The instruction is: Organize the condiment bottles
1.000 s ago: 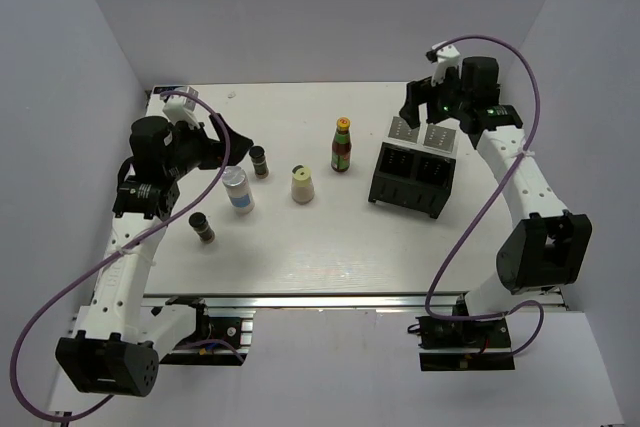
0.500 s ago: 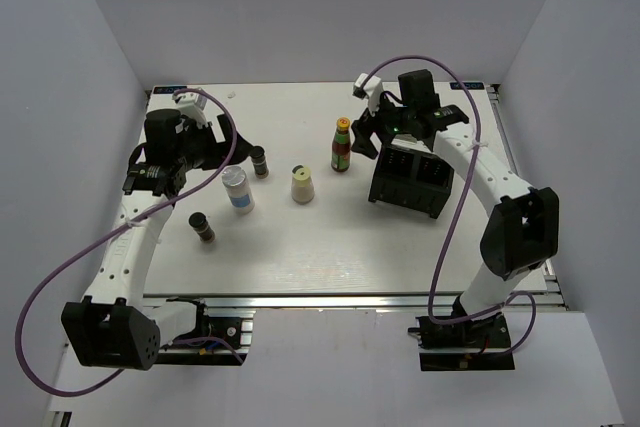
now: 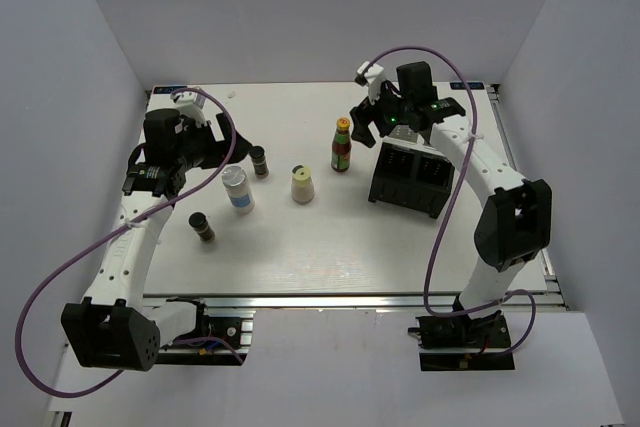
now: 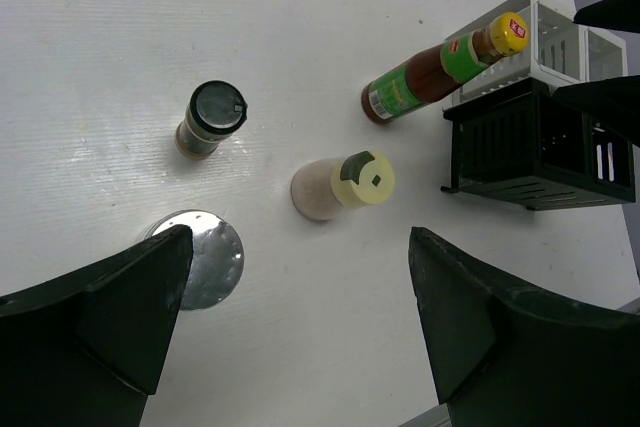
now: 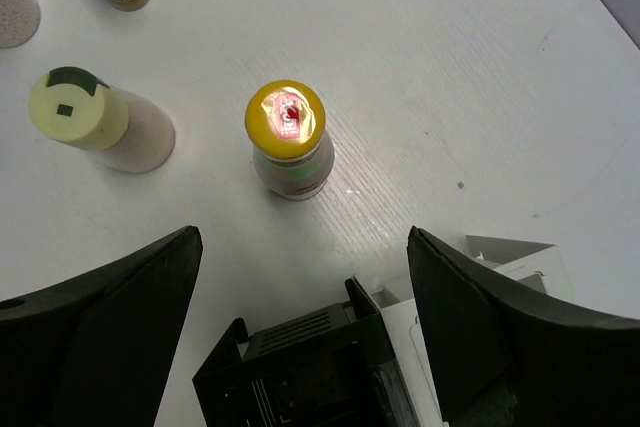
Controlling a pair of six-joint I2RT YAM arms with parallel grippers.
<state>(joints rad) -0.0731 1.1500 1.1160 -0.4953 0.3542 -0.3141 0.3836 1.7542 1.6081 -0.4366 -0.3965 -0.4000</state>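
Note:
Five condiment bottles stand on the white table. The red sauce bottle [image 3: 342, 146] with a yellow cap [image 5: 287, 119] stands just left of the rack. The cream bottle [image 3: 302, 184] [image 4: 345, 185] [image 5: 95, 117] is mid-table. The blue-labelled white bottle [image 3: 237, 189] shows its silver lid [image 4: 205, 272] beside my left finger. One dark jar [image 3: 259, 160] [image 4: 210, 119] stands behind it, the other [image 3: 202, 227] nearer the front left. My right gripper [image 3: 368, 127] [image 5: 300, 337] is open and empty, above and just right of the red sauce bottle. My left gripper [image 3: 225, 142] [image 4: 300, 337] is open and empty above the left bottles.
The black compartmented rack [image 3: 413, 177] [image 4: 540, 152] [image 5: 320, 367] stands right of the bottles, under my right gripper's near side. A white part [image 5: 510, 257] lies behind it. White walls enclose the table on the left, back and right.
My right arm has swung left from behind the rack to hover beside the red sauce bottle. My left arm has come down a little. No bottle has moved.

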